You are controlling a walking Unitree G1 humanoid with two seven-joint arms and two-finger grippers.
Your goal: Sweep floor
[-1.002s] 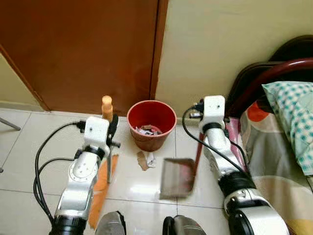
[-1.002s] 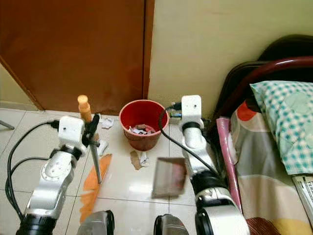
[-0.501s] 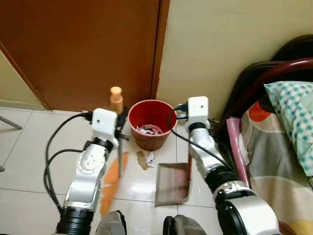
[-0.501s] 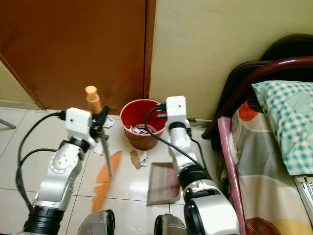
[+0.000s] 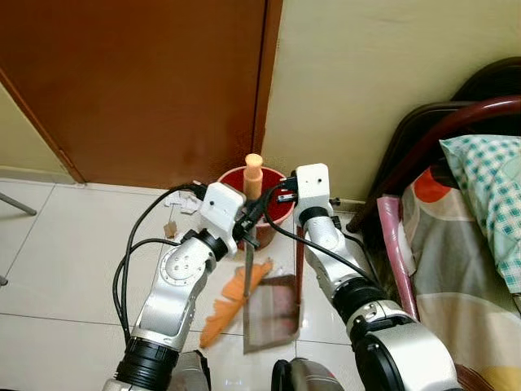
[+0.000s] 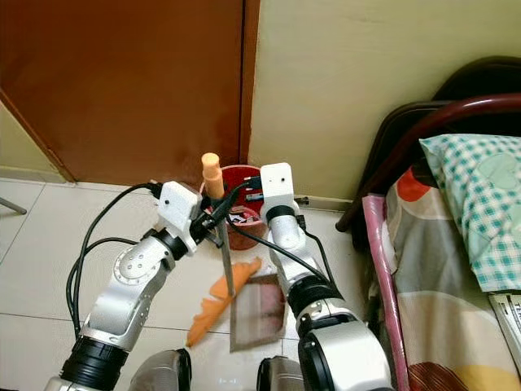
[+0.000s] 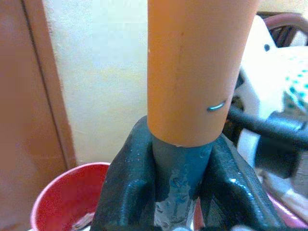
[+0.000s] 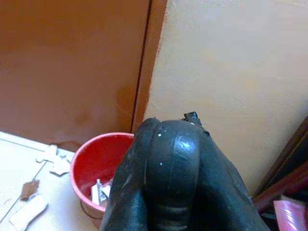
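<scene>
- My left gripper [image 5: 248, 220] is clamped tight on the broom [image 5: 247, 269], just under its orange top end [image 7: 192, 67].
- Broom's orange brush [image 5: 232, 297] is down on the white floor [image 5: 65, 252], touching the dustpan [image 5: 273, 314].
- My right gripper [image 8: 168, 173] has its fingers closed around the black end of the dustpan's red handle [image 5: 299, 257].
- Red bin [image 8: 96, 166] w/ paper bits stands by the brown door [image 5: 138, 81] & wall.
- Paper scraps [image 8: 33, 197] lie on the floor near the bin.
- Bed w/ checked pillow [image 5: 488, 195] is on my right.
</scene>
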